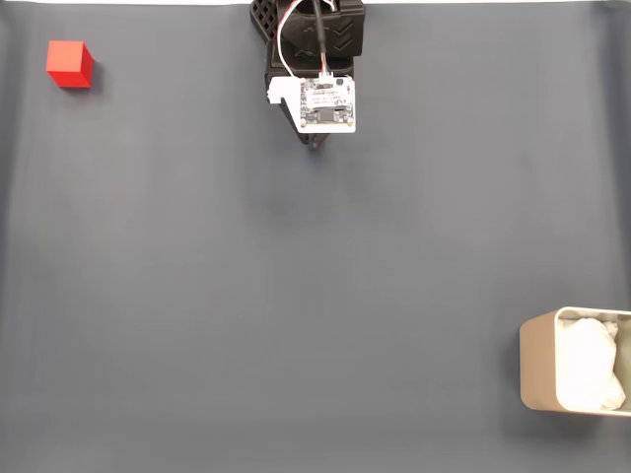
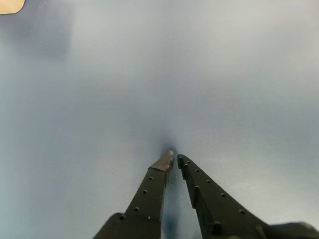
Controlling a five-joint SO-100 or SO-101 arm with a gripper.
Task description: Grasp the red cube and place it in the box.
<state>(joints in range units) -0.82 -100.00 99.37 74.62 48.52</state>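
Note:
The red cube [image 1: 70, 64] sits on the grey mat at the top left of the fixed view. The box [image 1: 538, 361], beige-grey with white wrinkly lining, stands at the bottom right edge of that view. My gripper [image 1: 315, 144] hangs at the top centre, under the arm's white circuit board, well right of the cube and far from the box. In the wrist view my gripper [image 2: 175, 157] points down at bare mat, its two black fingers nearly touching at the tips with nothing between them. A beige corner of the box [image 2: 10, 5] peeks in at the top left.
The grey mat [image 1: 296, 296] covers the whole table between cube, arm and box. The arm's black wrist reaches in at the top edge of the fixed view.

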